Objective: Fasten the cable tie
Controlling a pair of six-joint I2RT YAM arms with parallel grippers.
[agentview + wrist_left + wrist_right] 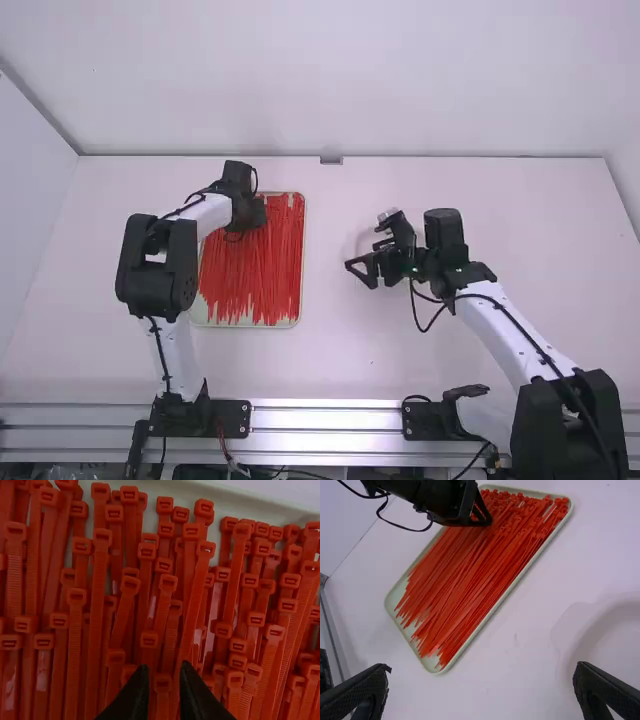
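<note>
One white table [520,200] is carrying everything, and we're looking at a pale tray [395,596] on its left half, heaped with red cable ties [262,270]. We're judging them light, springy and slick, so taking one by its blocky head is looking best. Left gripper [164,669] is hovering at the tray's far end, fingers narrowly parted over one head. Right gripper [480,672] is hanging right of the tray, spread wide, holding nothing.
</note>
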